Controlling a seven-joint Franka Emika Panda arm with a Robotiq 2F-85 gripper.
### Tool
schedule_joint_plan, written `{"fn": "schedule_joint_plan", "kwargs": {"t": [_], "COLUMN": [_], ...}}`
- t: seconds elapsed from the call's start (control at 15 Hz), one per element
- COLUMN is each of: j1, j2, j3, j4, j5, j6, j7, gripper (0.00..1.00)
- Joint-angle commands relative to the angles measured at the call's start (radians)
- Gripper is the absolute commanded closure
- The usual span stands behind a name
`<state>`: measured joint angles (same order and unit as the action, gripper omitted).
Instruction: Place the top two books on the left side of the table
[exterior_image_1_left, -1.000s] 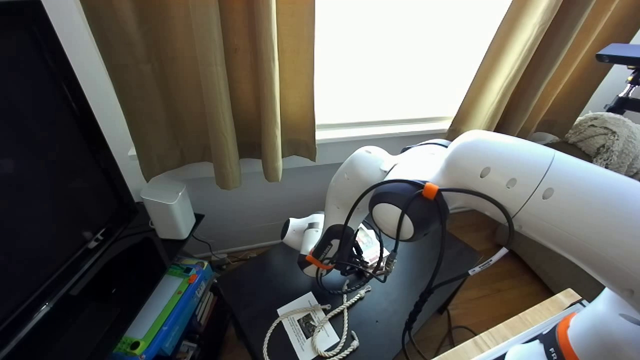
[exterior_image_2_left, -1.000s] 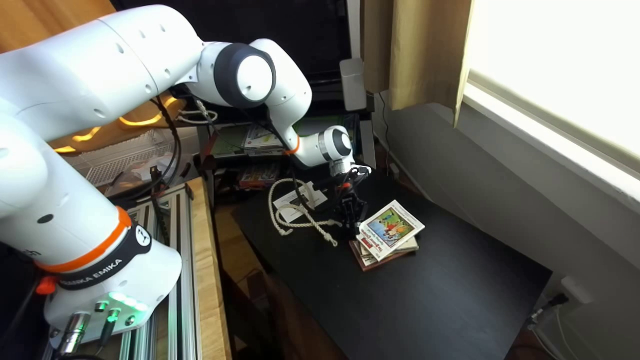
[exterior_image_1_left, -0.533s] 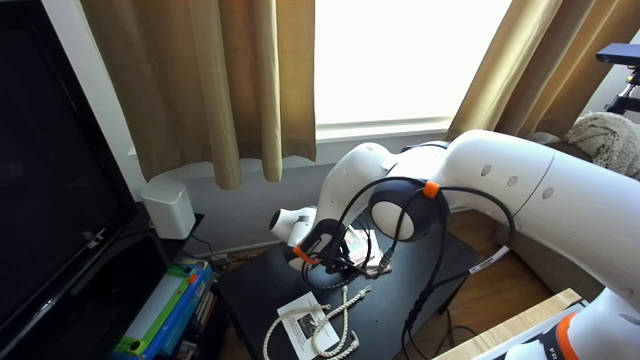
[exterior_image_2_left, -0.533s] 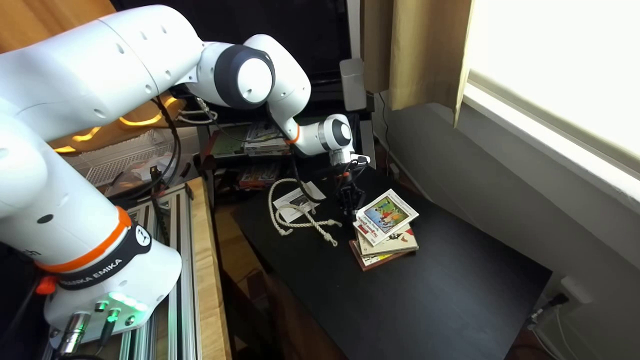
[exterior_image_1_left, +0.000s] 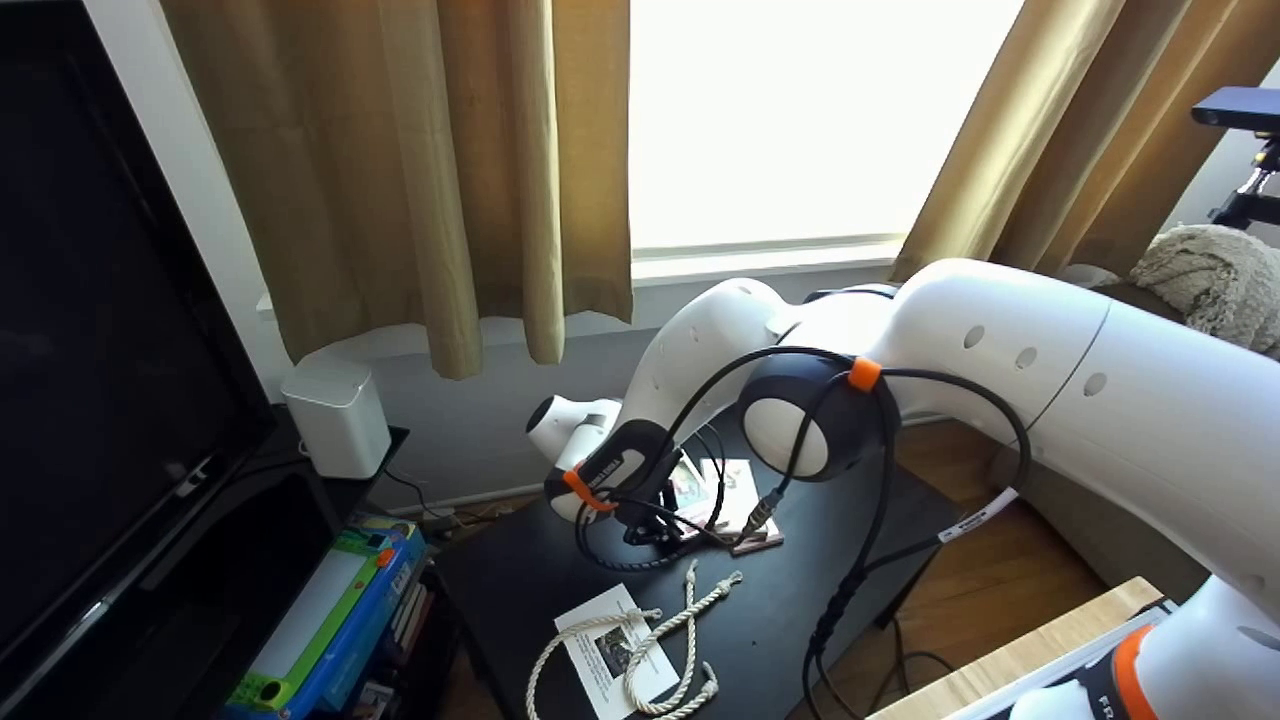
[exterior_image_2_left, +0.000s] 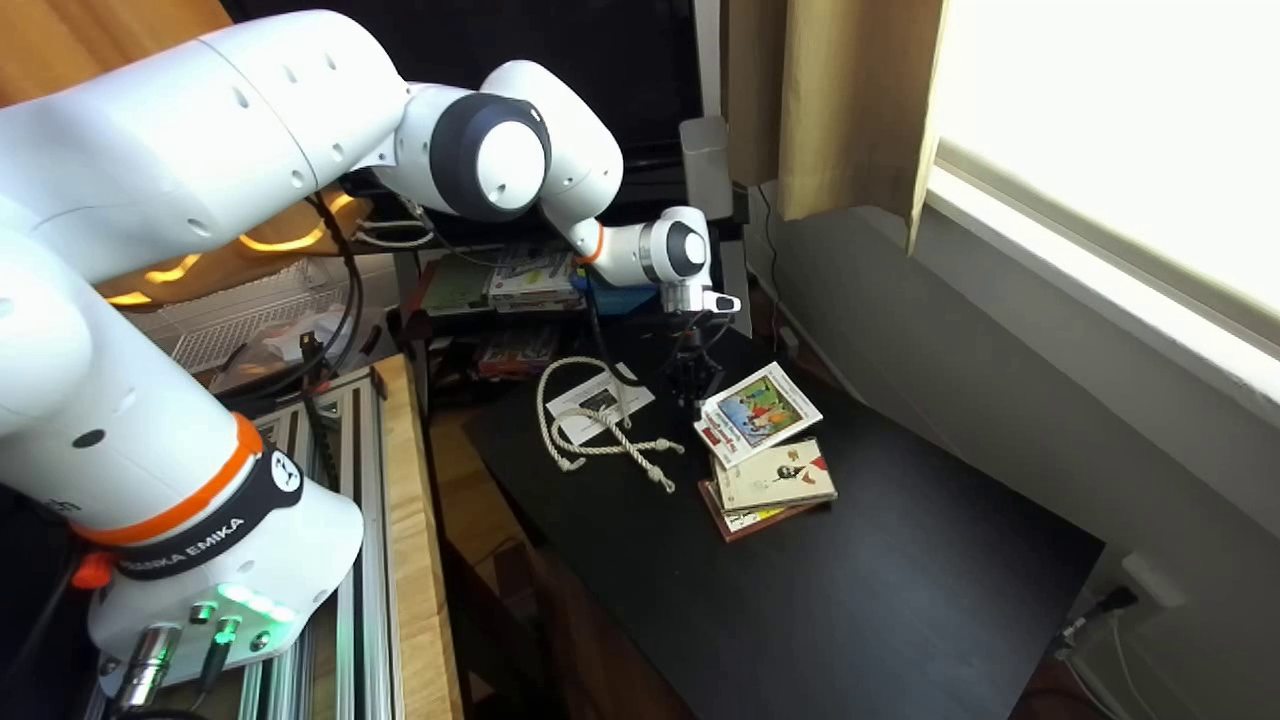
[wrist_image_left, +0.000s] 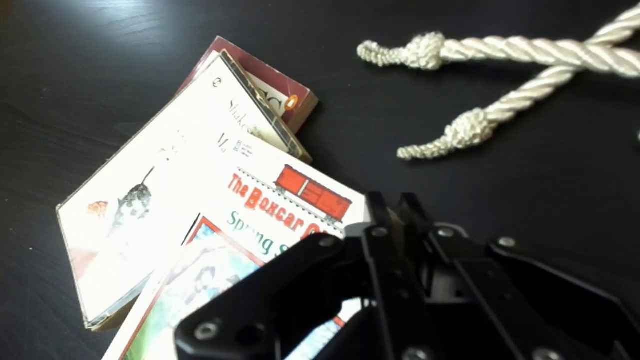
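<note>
Top book (wrist_image_left: 225, 235) in gripper (wrist_image_left: 393, 204), artwork (exterior_image_2_left: 759, 411) whole only in an exterior view

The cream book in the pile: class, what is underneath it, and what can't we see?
A maroon book sticks out beneath, showing an orange logo. The cream book hides most of it, so its full title is unreadable.

In the wrist view, rope (wrist_image_left: 520, 50) blocks upper right, book stack (wrist_image_left: 150, 200) blocks center left; open black table (wrist_image_left: 335, 55) between, passable. In an exterior view, black table open lower right, wall (exterior_image_2_left: 1050, 400) bounding the right.
</note>
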<state>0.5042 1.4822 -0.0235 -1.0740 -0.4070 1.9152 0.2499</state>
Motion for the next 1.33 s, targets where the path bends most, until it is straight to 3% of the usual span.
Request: {"fn": "schedule_joint_plan", "kwargs": {"t": [0.0,0.8,0.87,1.0,1.27], "j1": [-0.025,-0.046,-0.049,-0.047,-0.049], "j2": [0.022,0.013,0.011,0.004,0.002], "j3": [0.034,0.063,0.066,0.063,0.068], "j4": [0.055,0.040,0.035,0.026,0.029], "j5": [0.072,0.178,0.179,0.180,0.186], "j6": [0.003,0.041,0.045,0.046,0.058], "j7": [-0.014,-0.019,-0.030,-0.029,-0.038], "gripper": [0.97,0.97,0.64,0.56,0.25]}}
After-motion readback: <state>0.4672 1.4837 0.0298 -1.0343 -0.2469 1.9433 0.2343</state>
